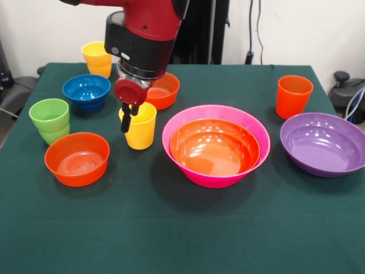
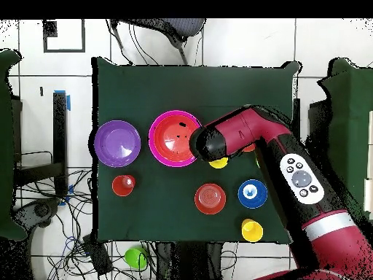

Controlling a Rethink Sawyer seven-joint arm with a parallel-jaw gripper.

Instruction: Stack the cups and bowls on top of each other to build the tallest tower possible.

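My gripper hangs at the left rim of a yellow cup standing mid-table, one finger outside the wall and one over the rim, not shut on it. Just right of it, the large orange bowl sits nested in the largest pink bowl. The purple bowl and an orange cup stand further right. In the overhead view the arm hides the gripper.
Left of the gripper are a blue bowl, a green cup, a small orange bowl and a second yellow cup. Another small orange bowl stands behind the gripper.
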